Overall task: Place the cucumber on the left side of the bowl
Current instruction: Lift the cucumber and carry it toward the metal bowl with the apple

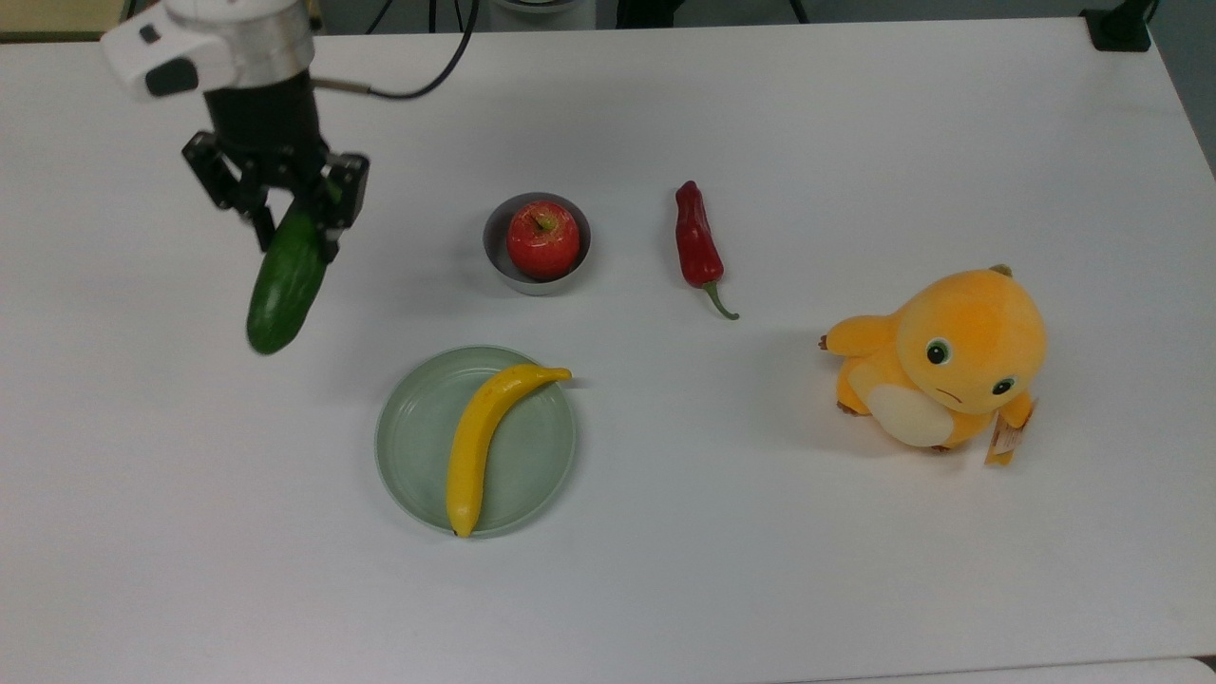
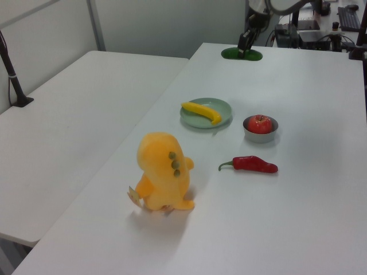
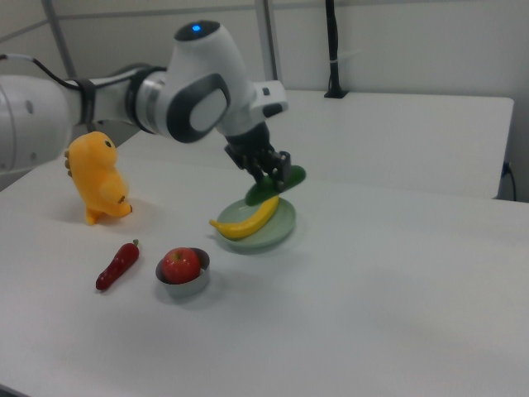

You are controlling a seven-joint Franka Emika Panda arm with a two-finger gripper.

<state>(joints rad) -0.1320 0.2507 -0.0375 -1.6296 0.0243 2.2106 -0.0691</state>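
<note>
- The table (image 1: 855,589) is a broad white surface with plenty of bare room on the top view's left of the bowl, which is likely why that spot serves as the drop zone.
- The arm (image 3: 190,95) reaches in from the top view's far left, its wrist pointing down so the load hangs below it.
- The plush toy (image 1: 945,370) sits at the top view's right, well apart from the work.
- The plate (image 1: 408,446) lies near the top view's middle and carries 1 banana (image 1: 480,442) laid across it.
- The gripper (image 1: 290,223) is clamped on the middle of the cucumber (image 1: 285,285), which hangs tilted and off the table, on the top view's left of the bowl and farther than the plate.
- The chili (image 1: 696,245) lies on the top view's right of the bowl, clear of the path.
- The bowl (image 1: 499,256) holds 1 apple (image 1: 542,238), so the cucumber belongs beside it, not in it; lowering looks like the step left.
</note>
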